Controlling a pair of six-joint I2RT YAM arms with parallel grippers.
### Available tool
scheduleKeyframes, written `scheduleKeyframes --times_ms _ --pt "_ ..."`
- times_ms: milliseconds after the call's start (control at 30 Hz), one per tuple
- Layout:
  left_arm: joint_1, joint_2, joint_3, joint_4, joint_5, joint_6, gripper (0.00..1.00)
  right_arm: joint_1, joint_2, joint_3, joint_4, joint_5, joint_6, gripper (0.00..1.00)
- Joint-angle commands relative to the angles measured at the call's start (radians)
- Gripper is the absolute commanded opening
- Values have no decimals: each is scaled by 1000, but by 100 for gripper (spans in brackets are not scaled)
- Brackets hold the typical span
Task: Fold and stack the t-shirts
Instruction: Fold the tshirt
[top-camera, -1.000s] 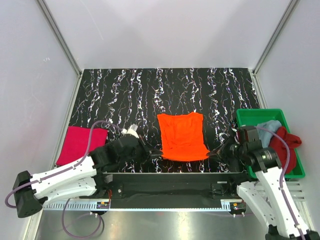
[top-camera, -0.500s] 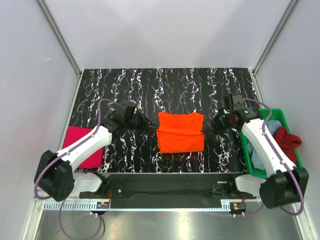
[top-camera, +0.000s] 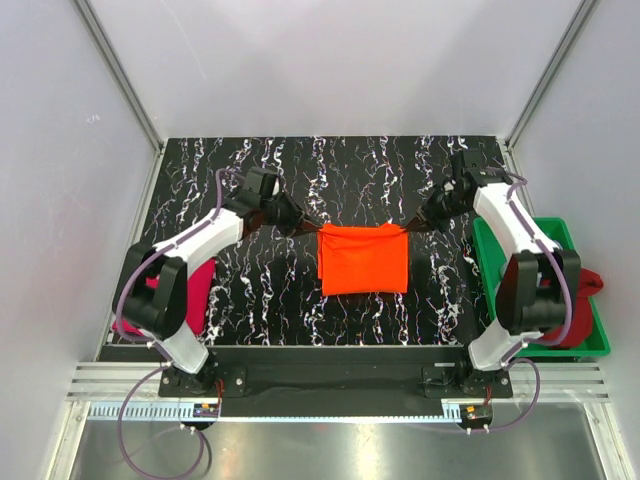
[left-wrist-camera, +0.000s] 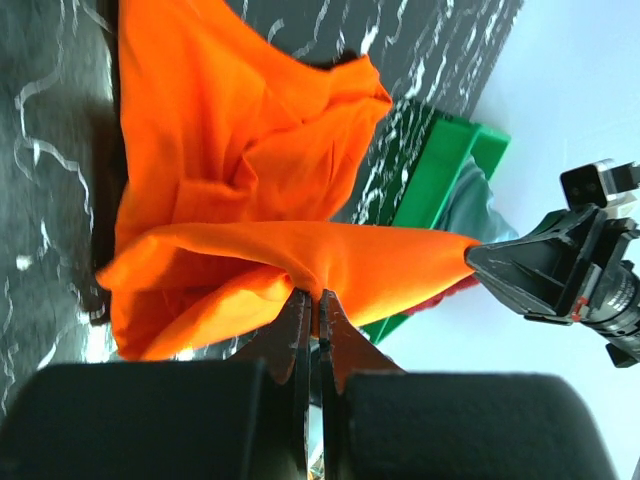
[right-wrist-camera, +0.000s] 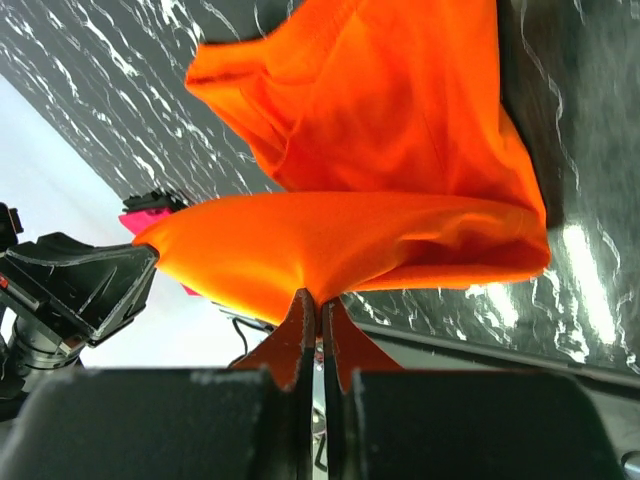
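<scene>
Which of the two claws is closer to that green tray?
The right. The right gripper pinches the orange shirt at the corner nearest the green tray; the left gripper holds the opposite corner, across the shirt.

Mid-frame on the worktop (top-camera: 350, 170), a t-shirt (top-camera: 364, 262); left gripper (top-camera: 304, 227) at its upper left corner, right gripper (top-camera: 413, 228) at its upper right; second t-shirt (top-camera: 203, 285) at frame left; tray (top-camera: 575, 349) at frame right

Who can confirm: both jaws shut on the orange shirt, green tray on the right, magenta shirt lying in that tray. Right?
Not quite. The magenta shirt lies on the table at the left, not in the green tray; the top external view shows it. The rest holds.
</scene>
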Motion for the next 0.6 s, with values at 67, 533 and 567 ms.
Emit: scheduleKeyframes --times_ms 67,533,567 --pt "39 92 110 39 61 31 3 -14 123 120 29 -55 -59 0" --pt "88 313 246 74 105 31 6 -30 379 269 55 -102 -80 3" --pt "94 325 255 76 108 42 6 -33 393 275 55 -101 -79 4"
